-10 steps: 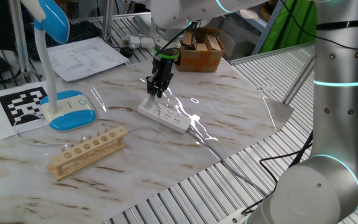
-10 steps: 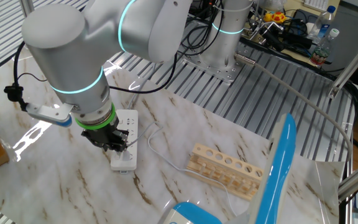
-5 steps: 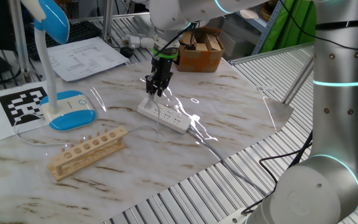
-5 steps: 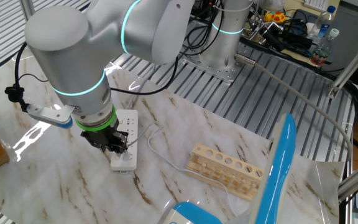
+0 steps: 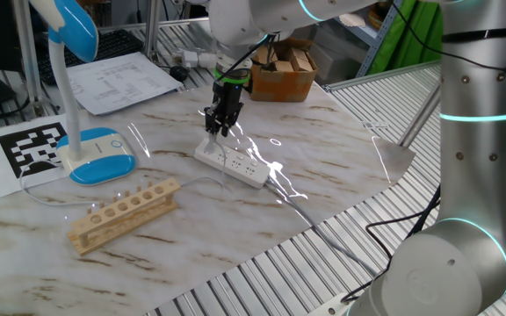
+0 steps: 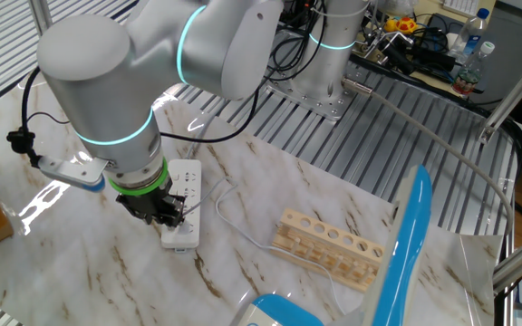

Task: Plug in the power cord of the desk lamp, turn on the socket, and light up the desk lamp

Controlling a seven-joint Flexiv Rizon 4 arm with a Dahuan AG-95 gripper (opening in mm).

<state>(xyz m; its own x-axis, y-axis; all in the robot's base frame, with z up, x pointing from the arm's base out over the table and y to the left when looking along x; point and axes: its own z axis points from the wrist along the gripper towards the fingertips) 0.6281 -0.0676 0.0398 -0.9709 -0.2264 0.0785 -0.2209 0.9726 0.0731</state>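
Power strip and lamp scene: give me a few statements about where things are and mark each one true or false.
1. The gripper is over one end of the socket. True.
2. The desk lamp stands on the socket. False: its blue-topped base rests on the table, apart from the socket.
3. The wooden rack lies flat on the table between the lamp base and the table's near edge. True.
4. The wooden rack's holes hold tubes. False: the round holes show empty in the other fixed view.
5. The cardboard box sits on the marble tabletop beside the socket. False: it is beyond the table's far edge.
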